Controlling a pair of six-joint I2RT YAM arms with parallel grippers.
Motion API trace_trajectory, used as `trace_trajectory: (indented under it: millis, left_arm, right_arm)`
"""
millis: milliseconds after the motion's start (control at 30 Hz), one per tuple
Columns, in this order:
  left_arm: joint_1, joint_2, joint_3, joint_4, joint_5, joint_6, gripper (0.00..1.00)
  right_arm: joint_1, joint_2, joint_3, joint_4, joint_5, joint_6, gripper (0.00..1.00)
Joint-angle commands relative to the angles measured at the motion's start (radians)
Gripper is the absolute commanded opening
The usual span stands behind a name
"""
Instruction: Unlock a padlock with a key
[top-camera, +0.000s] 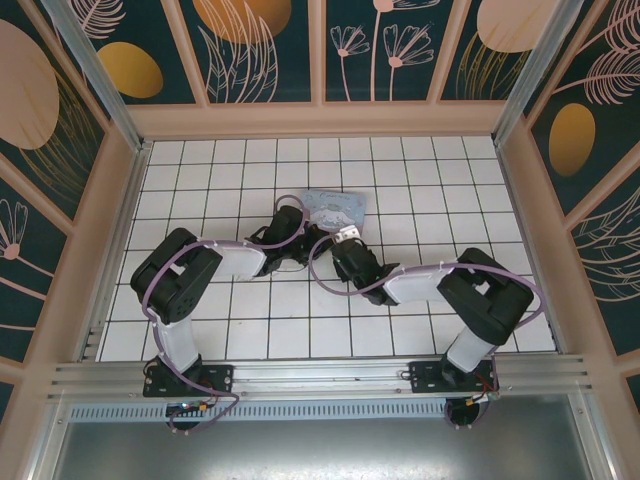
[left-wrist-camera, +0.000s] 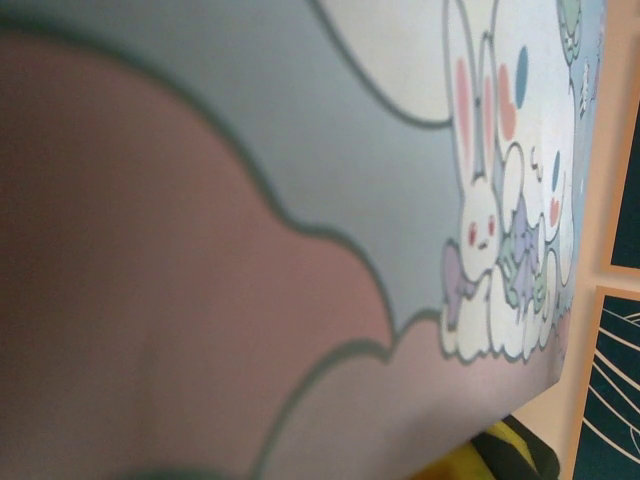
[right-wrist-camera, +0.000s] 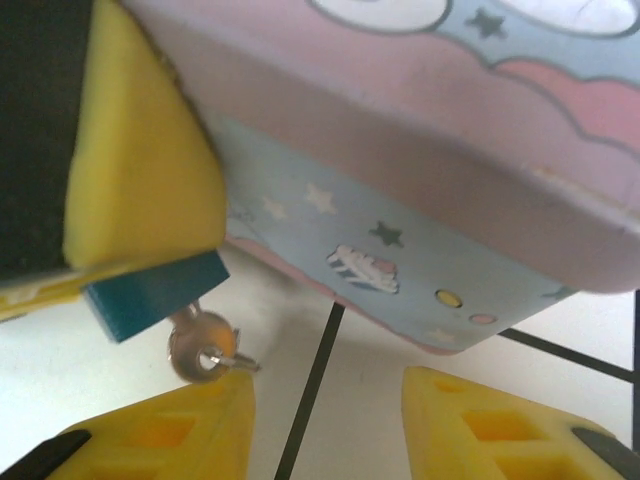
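White tiles ruled with dark lines cover the table (top-camera: 420, 180), which is walled by panels painted with leaves and flowers. Both arms reach in toward a pale blue cartoon-printed box (top-camera: 337, 207) near the middle.

The left gripper (top-camera: 300, 222) is closed. In the right wrist view one of its yellow fingers (right-wrist-camera: 140, 160) fills the upper left, and the padlock (right-wrist-camera: 150, 298) juts out from under that finger's lower edge, seemingly pinched there. It is a small bluish-dark block hanging just off the tiles, right beside the box's starred side wall.

A silver key (right-wrist-camera: 195, 345) with a small ring sits at the padlock's lower end, pointing down.

The right gripper (right-wrist-camera: 330, 400) has its jaws apart with nothing between them. Its left fingertip (right-wrist-camera: 170, 430) lies just below the key, close to it; whether they touch cannot be told. The padlock is up and to the left of the gap between these fingers.
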Motion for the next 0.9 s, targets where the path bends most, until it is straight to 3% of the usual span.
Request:
trace_trajectory:
  millis: [0,267,533,600,867]
  left_arm:
    - [-0.001,0.006,0.017,-0.008,0.033,0.006,0.00]
    - [-0.002,0.000,0.014,-0.006,0.035,0.007,0.00]
    - [-0.001,0.003,0.004,-0.001,0.036,0.006,0.00]
    - [-0.001,0.002,-0.001,0.004,0.036,0.006,0.00]
    - [-0.001,0.002,-0.014,0.015,0.039,0.004,0.00]
  right_arm:
    - [0.009,0.025,0.040,0.031,0.045,-0.013,0.42]
    - [0.007,0.068,0.092,0.028,0.042,-0.011,0.32]
    - [-0.003,0.052,0.122,0.014,-0.017,-0.008,0.05]
    - [-0.013,0.039,0.117,0.017,-0.073,-0.005,0.00]
    - [-0.102,-0.022,0.065,0.066,-0.408,0.058,0.00]
